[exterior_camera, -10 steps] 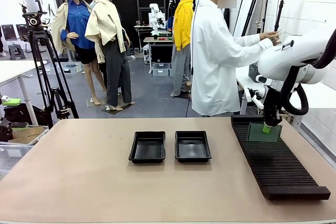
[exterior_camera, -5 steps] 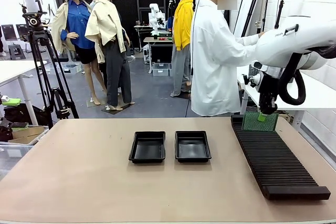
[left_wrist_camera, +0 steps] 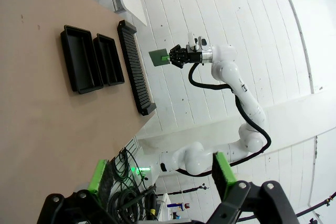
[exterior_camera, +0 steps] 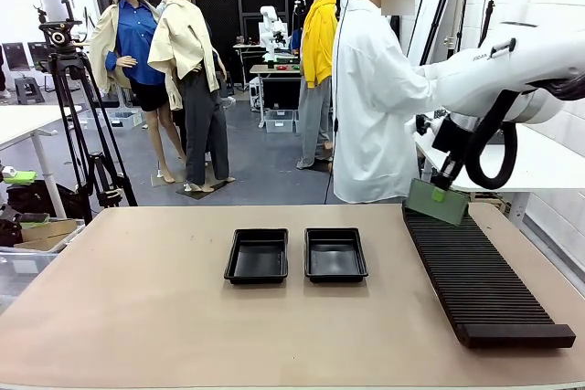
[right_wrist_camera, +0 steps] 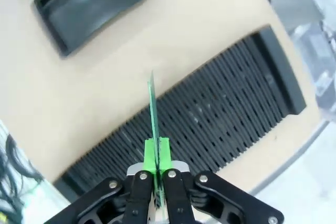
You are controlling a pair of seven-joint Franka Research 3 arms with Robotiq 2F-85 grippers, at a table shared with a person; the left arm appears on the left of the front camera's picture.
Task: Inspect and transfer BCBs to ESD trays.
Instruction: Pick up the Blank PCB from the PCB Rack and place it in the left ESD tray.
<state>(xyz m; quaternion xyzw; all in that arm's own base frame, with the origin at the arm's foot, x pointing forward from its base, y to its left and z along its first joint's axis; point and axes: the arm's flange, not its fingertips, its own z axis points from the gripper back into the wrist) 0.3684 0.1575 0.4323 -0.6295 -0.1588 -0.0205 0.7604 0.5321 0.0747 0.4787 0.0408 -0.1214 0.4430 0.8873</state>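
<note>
The tan table [exterior_camera: 137,317] bears two black ESD trays [exterior_camera: 257,256] side by side and a ribbed rack [exterior_camera: 480,289].

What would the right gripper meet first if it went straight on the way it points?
Probably the black slotted rack; the right gripper points at its ribs, and the BCB it holds would touch first.

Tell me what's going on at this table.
The right claw is shut on a green BCB, holding it tilted in the air over the far end of the black slotted rack. The two ESD trays sit side by side in the middle, no board in either yet. The left claw is open, holding nothing. A person in white stands at the far side.
</note>
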